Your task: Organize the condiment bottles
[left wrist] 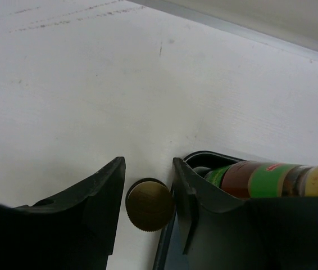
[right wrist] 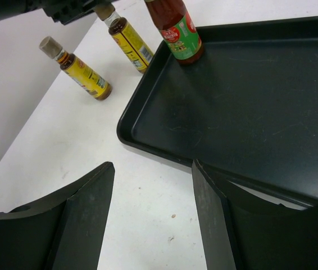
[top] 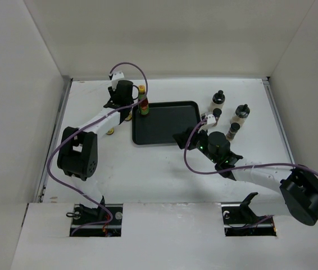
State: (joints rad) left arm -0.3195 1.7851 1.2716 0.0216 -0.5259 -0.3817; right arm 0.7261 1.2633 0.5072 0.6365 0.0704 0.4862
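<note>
My left gripper [top: 126,107] is open at the back left, its fingers straddling the gold cap [left wrist: 149,204] of a yellow-labelled bottle [top: 128,116] that stands just outside the black tray [top: 167,132]. The second yellow-labelled bottle [top: 109,131] stands further left. The tall red-labelled bottle [top: 142,104] stands in the tray's back-left corner. Two cream black-capped bottles [top: 218,99] [top: 241,112] and two tiny dark jars [top: 217,113] [top: 233,130] stand right of the tray. My right gripper [top: 180,138] is open and empty by the tray's front-right corner.
White walls enclose the table on three sides. In the right wrist view, my right gripper [right wrist: 152,166] hangs over bare table beside the tray's rim [right wrist: 148,147], with both yellow-labelled bottles [right wrist: 86,76] [right wrist: 130,42] and the red-labelled bottle [right wrist: 178,36] beyond.
</note>
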